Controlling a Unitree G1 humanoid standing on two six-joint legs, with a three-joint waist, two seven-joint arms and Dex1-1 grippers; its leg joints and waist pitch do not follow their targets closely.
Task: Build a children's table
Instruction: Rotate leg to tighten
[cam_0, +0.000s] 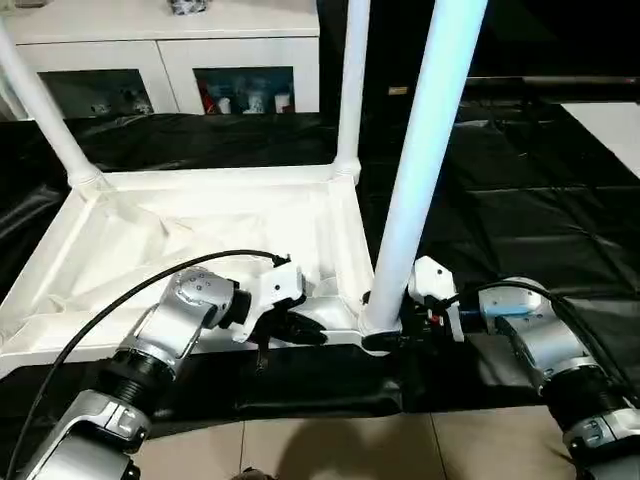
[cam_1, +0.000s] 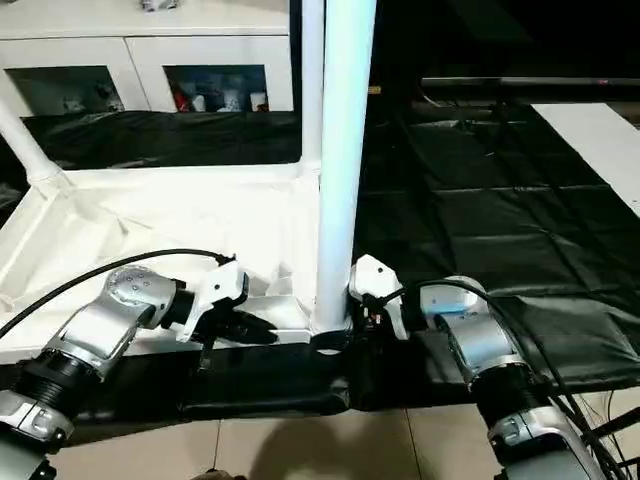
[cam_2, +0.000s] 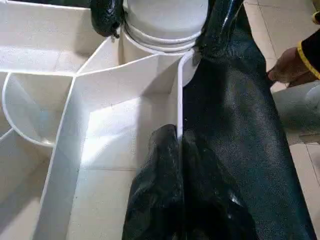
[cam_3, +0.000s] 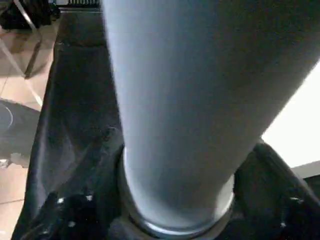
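Assembly under way on black plastic sheeting (cam_0: 520, 200): the white plastic rectangular tabletop (cam_0: 190, 225) lies upside down, rim upward, with long white tapered round legs standing in its sockets. The left gripper (cam_2: 181, 150) is pinched on the tabletop's near rim beside the nearest leg (cam_0: 425, 160); the right gripper (cam_0: 395, 325) reaches that leg's base, fingers partly open, whether closing or not impossible to tell. Hollow moulded plastic should be light, stiff and slick, so low on the leg, near the socket, looks the safest hold. No legible writing appears. Behind stands a white glass-doored cabinet (cam_0: 180, 60).
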